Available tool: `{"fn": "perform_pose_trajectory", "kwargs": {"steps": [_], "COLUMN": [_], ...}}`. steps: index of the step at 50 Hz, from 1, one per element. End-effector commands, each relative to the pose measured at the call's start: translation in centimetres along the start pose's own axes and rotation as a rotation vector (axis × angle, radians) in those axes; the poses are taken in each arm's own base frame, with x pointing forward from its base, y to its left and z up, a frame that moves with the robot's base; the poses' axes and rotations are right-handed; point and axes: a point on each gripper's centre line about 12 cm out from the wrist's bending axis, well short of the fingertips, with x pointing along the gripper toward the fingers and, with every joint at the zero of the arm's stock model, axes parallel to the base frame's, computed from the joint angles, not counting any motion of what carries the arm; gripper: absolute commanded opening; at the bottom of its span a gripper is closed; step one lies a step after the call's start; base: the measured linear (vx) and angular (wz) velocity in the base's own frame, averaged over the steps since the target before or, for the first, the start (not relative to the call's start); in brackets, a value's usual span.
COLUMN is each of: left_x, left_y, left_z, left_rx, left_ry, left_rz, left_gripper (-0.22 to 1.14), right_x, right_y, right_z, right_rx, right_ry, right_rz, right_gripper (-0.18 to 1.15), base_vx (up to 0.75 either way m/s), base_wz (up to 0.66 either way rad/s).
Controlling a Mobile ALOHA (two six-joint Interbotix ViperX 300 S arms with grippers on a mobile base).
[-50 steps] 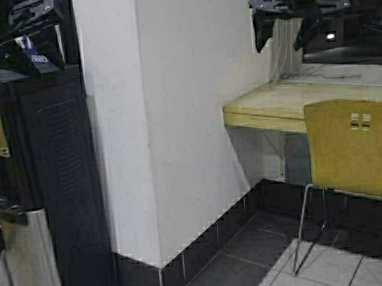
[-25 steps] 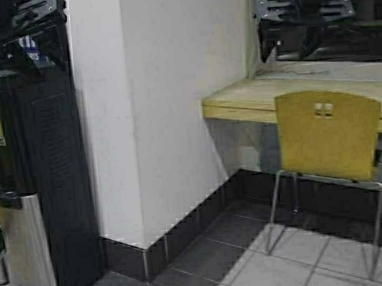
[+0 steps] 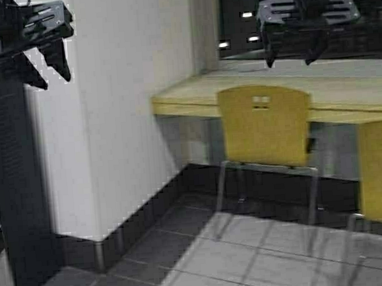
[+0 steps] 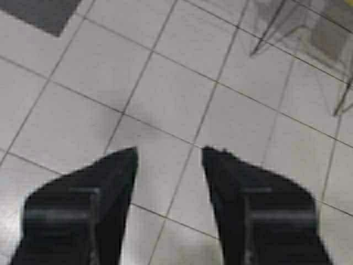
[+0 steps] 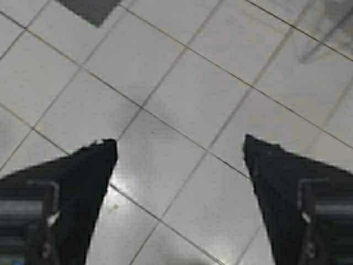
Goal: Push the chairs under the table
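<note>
Base turned to the right over the last second: whole scene slid leftward in the high view, not the furniture itself. White pillar (image 3: 129, 115) and dark cabinet (image 3: 9, 184) now crowded at the left; worktop (image 3: 194, 93) drawn from the right edge toward the middle. Near chair (image 3: 265, 129) now close to centre, backrest facing the robot, seat under the worktop, backrest close to its front edge, so judged already pushed in. Second chair (image 3: 381, 168) newly in view at the right edge, cut off by the frame, standing out from the worktop. Likely meaning: lining up on the row of chairs, no contact made, pushing still to come.

Count: two chairs in view, one worktop, one pillar, one cabinet, two hands.

Left hand (image 3: 45, 68) raised high at the upper left, fingers spread a moderate gap, holding nothing; only floor tiles beneath it in the left wrist view. Right hand (image 3: 290, 54) raised above the worktop, fingers spread wide, likewise empty.
</note>
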Motion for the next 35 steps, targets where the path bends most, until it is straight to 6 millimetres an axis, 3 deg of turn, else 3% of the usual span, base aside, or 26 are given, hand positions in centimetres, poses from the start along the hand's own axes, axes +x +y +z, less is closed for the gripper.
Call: {"fn": "perform_pose_trajectory", "kwargs": {"steps": [1,6,16,29,35], "left_x": [-0.1,-0.1,0.1,0.1,0.2], "left_y": [-0.4,-0.2,-0.2,0.0,0.1], "left_z": [0.9,0.5,0.5,-0.2,-0.2], "left_rx": [0.013,0.004,-0.061,-0.177,-0.194], "left_ry": [-0.030,-0.019,-0.028,-0.023,-0.031], "left_rz": [-0.009,-0.004,-0.006,-0.004,-0.002], "left_gripper": [0.79,0.79,0.79,0.79,0.79], "right_x": [-1.1,-0.9,-1.0,-1.8,-1.8], "right_y": [-0.1,-0.2,0.0,0.0,0.2], "right_z": [1.0,0.0,1.1,-0.3,0.3], "right_rx": [0.004,0.010,-0.005,0.024,0.052], "right_ry": [-0.039,-0.013,-0.037,-0.019,-0.038], "right_rz": [0.000,-0.003,0.001,0.006,0.019], "right_gripper": [1.00,1.00,1.00,1.00,1.00], "base_vx": [-0.16,-0.16,-0.16,-0.08,-0.04], "base_wz": [-0.39,-0.42,-0.46,-0.30,-0.23]}}
